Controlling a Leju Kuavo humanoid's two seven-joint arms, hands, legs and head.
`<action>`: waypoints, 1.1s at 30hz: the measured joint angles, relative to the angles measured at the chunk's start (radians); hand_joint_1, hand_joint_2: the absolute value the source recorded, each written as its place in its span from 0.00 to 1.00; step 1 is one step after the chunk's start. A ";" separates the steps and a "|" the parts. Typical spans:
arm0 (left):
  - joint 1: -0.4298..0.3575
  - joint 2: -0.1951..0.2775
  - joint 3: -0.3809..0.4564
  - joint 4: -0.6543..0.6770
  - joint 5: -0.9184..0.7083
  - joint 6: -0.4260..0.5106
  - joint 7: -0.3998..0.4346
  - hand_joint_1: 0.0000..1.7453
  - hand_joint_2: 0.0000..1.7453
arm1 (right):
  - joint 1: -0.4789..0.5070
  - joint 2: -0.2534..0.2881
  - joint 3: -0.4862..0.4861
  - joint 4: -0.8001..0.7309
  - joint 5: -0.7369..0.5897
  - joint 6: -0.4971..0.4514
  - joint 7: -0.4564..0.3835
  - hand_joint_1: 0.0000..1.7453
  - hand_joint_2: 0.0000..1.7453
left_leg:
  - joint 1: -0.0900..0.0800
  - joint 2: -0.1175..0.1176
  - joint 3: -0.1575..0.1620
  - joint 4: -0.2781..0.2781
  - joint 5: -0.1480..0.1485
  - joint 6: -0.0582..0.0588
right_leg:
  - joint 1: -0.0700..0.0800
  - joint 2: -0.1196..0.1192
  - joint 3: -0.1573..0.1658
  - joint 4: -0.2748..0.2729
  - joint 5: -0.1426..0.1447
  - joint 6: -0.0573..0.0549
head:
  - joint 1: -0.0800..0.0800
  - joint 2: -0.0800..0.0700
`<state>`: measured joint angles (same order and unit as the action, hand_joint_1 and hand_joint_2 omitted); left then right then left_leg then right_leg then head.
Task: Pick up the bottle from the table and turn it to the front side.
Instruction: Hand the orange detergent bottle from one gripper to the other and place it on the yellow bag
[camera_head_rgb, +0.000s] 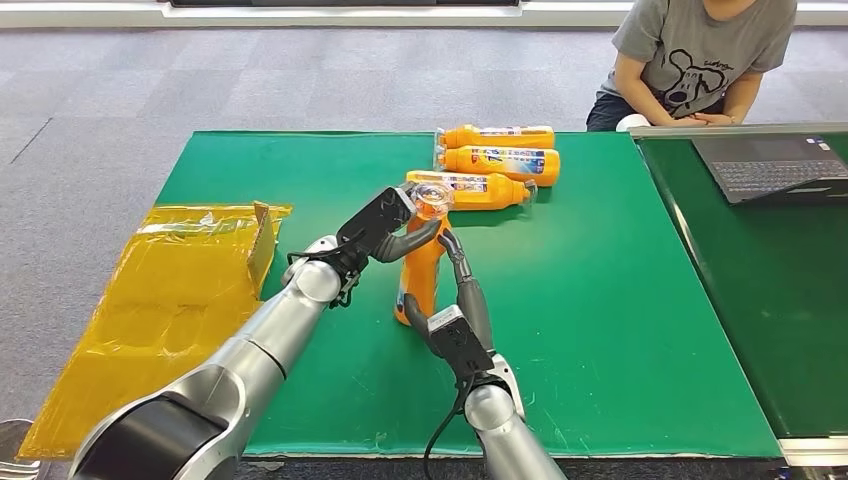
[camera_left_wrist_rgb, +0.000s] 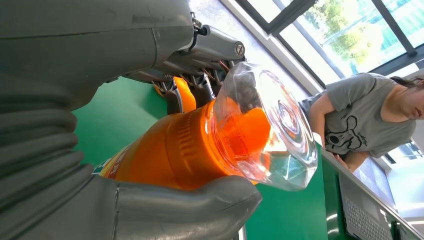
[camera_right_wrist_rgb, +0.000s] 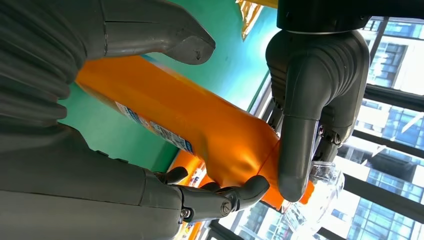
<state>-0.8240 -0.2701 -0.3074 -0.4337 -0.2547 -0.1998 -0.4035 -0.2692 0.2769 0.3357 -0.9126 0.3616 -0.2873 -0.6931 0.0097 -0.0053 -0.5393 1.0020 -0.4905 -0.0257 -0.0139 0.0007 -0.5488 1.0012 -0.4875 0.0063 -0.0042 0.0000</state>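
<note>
An orange bottle (camera_head_rgb: 421, 272) with a clear faceted cap (camera_head_rgb: 433, 199) is held up above the green table (camera_head_rgb: 620, 310), near its middle. My left hand (camera_head_rgb: 388, 226) grips the bottle's neck just under the cap (camera_left_wrist_rgb: 270, 125), thumb on one side and fingers on the other. My right hand (camera_head_rgb: 455, 300) is open around the bottle's body (camera_right_wrist_rgb: 180, 120) from the near side, fingers reaching up toward the neck. The left hand (camera_right_wrist_rgb: 315, 85) shows beside the cap in the right wrist view.
Three more orange bottles (camera_head_rgb: 500, 160) lie on their sides at the table's far edge. A yellow bag (camera_head_rgb: 170, 300) lies on the table at left. A person (camera_head_rgb: 690, 55) sits at the far right by a laptop (camera_head_rgb: 770, 165) on a second table.
</note>
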 joint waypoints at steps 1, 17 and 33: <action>-0.001 0.000 0.002 0.001 0.002 -0.001 0.001 1.00 1.00 | -0.003 0.000 0.000 0.004 -0.002 0.000 0.000 0.00 1.00 | 0.000 0.000 0.000 0.000 0.000 0.000 | 0.000 0.000 0.000 0.000 0.000 0.000 | 0.000 0.000; -0.002 0.011 0.028 0.007 0.028 0.011 -0.001 1.00 1.00 | -0.017 0.006 0.000 0.029 -0.017 0.006 0.002 0.00 1.00 | 0.000 0.000 0.000 0.000 0.000 0.000 | 0.000 0.000 0.000 0.000 0.000 0.000 | 0.000 0.000; 0.025 0.091 0.151 -0.205 -0.088 0.740 -0.134 1.00 1.00 | 0.009 -0.001 0.000 0.032 -0.002 -0.017 0.031 0.00 1.00 | 0.000 0.000 -0.002 0.000 0.001 -0.001 | 0.002 0.000 -0.002 0.002 0.000 -0.001 | 0.000 0.000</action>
<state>-0.7994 -0.1792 -0.1560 -0.6384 -0.3422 0.5401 -0.5371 -0.2603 0.2763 0.3357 -0.8804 0.3594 -0.3039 -0.6621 0.0098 -0.0052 -0.5410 1.0020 -0.4896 -0.0269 -0.0120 0.0010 -0.5513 1.0029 -0.4871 0.0051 -0.0045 0.0000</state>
